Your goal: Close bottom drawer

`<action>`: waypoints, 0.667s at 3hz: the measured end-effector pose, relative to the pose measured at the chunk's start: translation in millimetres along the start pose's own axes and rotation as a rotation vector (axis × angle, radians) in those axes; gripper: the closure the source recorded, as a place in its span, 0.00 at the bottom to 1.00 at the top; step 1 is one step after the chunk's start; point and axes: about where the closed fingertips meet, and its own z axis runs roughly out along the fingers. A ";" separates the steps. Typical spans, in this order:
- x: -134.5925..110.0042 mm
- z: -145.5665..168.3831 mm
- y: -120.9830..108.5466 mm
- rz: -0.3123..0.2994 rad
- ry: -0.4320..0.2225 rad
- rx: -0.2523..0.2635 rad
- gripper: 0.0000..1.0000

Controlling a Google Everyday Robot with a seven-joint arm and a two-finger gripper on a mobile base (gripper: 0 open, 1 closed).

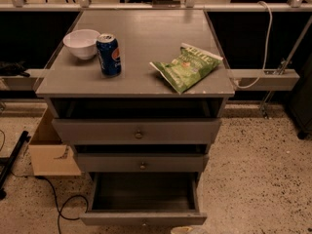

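Gripper (187,229) sits at the lower frame edge, just before the front of the bottom drawer (143,204), which stands pulled out beyond it. Above that are the middle drawer (141,163) and the top drawer (137,130). On the bench (146,28), farther beyond, a bowl (81,43) sits far left, a can (108,54) just to its right, and a chip bag (187,66) straight ahead of the gripper.
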 end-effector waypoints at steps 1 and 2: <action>10.8 8.0 -5.1 0.017 0.019 0.009 1.00; 15.3 37.1 -11.7 0.029 0.052 0.027 1.00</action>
